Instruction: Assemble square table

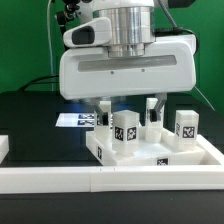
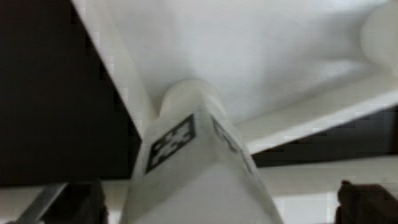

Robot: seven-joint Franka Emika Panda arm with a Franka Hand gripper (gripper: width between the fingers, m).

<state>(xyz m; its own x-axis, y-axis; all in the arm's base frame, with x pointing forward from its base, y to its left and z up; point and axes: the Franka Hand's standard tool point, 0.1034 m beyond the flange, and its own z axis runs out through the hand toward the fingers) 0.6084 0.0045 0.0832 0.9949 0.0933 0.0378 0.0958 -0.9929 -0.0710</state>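
Note:
The square table's white slab point(image 1: 150, 157) lies flat at the exterior view's right, with a black-and-white tag on its near edge. Four white tagged leg blocks stand upright on it, one of them in the middle point(image 1: 125, 134) and one further right point(image 1: 187, 128). My gripper point(image 1: 128, 110) hangs straight over the middle leg, a dark finger point(image 1: 103, 110) on each side of its top. In the wrist view that leg point(image 2: 178, 150) rises between the fingers point(image 2: 71, 205) of the gripper point(image 2: 214, 208), with a gap on both sides. The jaws stand open and hold nothing.
A long low white barrier rail point(image 1: 90, 181) runs along the front of the black table. The marker board point(image 1: 76, 120) lies flat behind the slab, at the exterior view's left. A white block edge point(image 1: 4, 148) shows at the far left.

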